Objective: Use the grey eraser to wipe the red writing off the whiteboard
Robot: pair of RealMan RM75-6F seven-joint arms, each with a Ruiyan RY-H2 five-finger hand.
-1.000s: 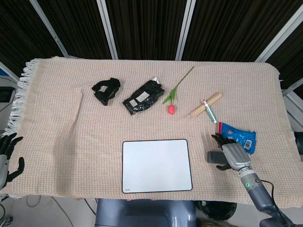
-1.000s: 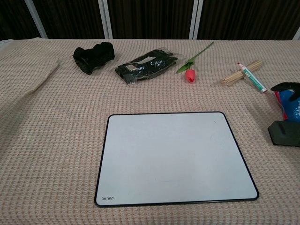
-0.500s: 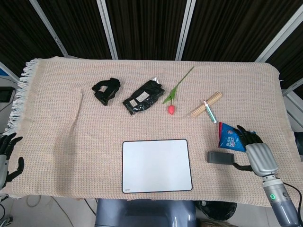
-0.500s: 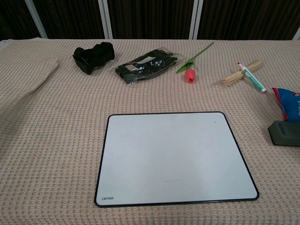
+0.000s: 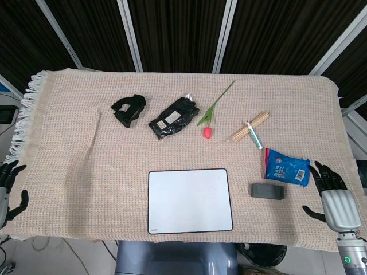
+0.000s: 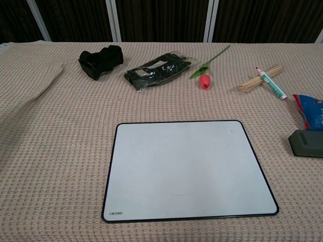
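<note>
Head view: right hand [image 5: 334, 197] has withdrawn to the table's right edge, fingers spread, empty; left hand [image 5: 8, 189] idle, spread. Grey eraser [image 5: 268, 191] lies released right of the whiteboard [image 5: 190, 200].

Chest view: whiteboard [image 6: 189, 169] shows no red writing; wiping looks finished.

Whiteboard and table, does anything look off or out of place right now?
Nothing is spilled or broken. The whiteboard looks clean, with no red writing visible. The cloth is rucked into a fold near its left side. The grey eraser lies flat beside the board.
</note>
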